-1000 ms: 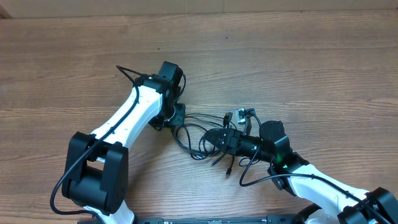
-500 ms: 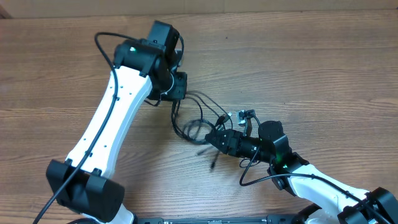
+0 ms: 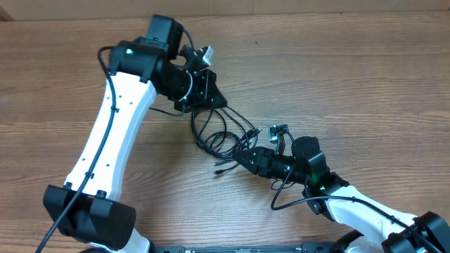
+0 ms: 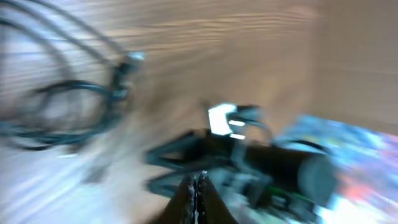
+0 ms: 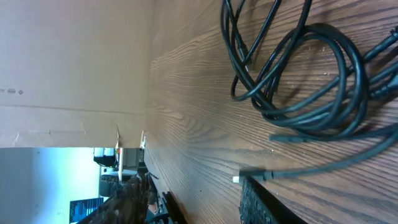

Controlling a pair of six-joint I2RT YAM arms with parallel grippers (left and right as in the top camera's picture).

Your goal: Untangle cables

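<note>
Several cables (image 3: 223, 139), looped, between both jaws

The cables (image 3: 222, 138) lie looped on the wooden table (image 3: 365, 84) between the left gripper (image 3: 219, 102) and right gripper (image 3: 240, 158).

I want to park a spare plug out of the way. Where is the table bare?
Bare: the wide stretch of table beyond the right arm, the strip outside the left arm, and the near patch between both arms. Crowded: the middle, where the cables loop between the left end effector and the right end effector.
</note>
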